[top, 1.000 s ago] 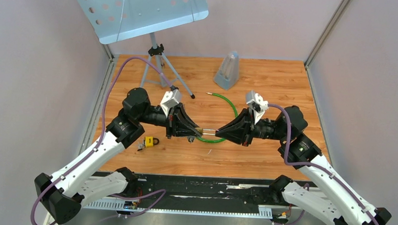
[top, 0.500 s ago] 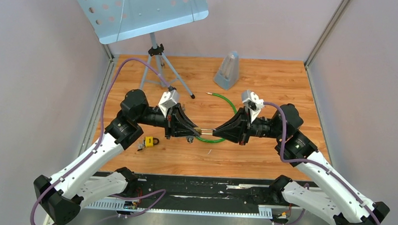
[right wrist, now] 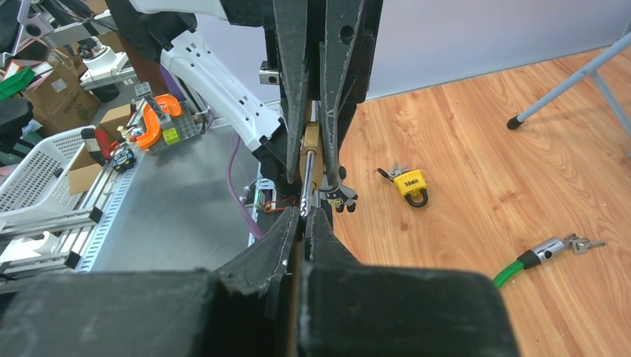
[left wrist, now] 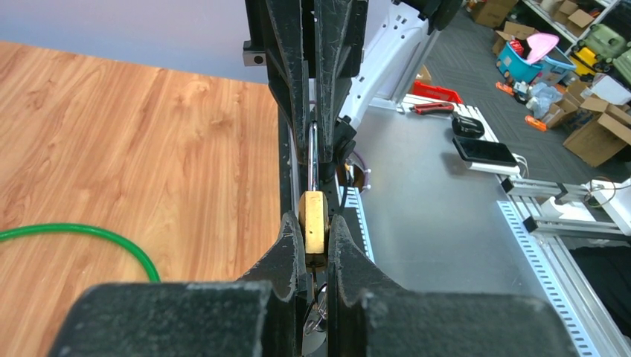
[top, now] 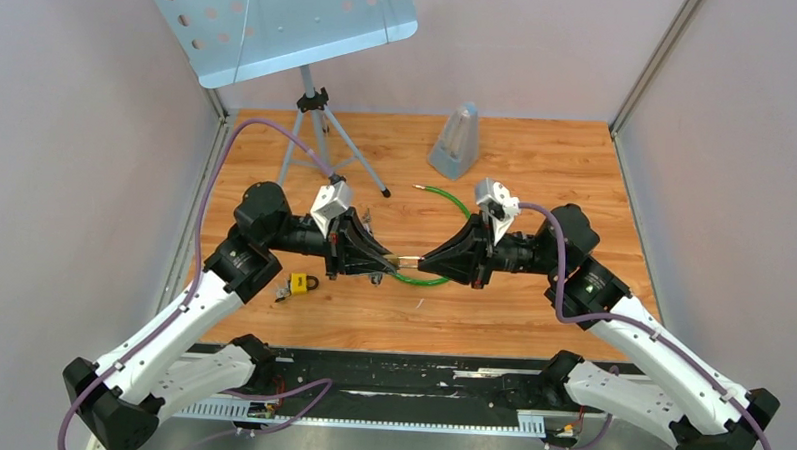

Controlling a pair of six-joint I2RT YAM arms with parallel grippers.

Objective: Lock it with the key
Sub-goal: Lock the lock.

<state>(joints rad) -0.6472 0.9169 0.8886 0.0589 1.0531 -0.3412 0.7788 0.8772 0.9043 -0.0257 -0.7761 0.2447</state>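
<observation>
A small brass padlock hangs in the air between my two grippers, above the wooden floor. My left gripper is shut on the brass body. A bunch of keys dangles under the lock, between the left fingers. My right gripper is shut on the silver shackle, which sticks out of the brass body. In the top view the left gripper and the right gripper meet tip to tip. A key fob hangs below the lock. Whether a key sits in the keyhole is hidden.
A yellow padlock with keys lies on the floor below the left arm, also in the right wrist view. A green cable lock curves behind the grippers, keys at its end. A music stand and a grey metronome stand behind.
Both grippers, still joined on the padlock, have shifted a little to the left. The right arm has reached further in and the left arm has drawn back.
</observation>
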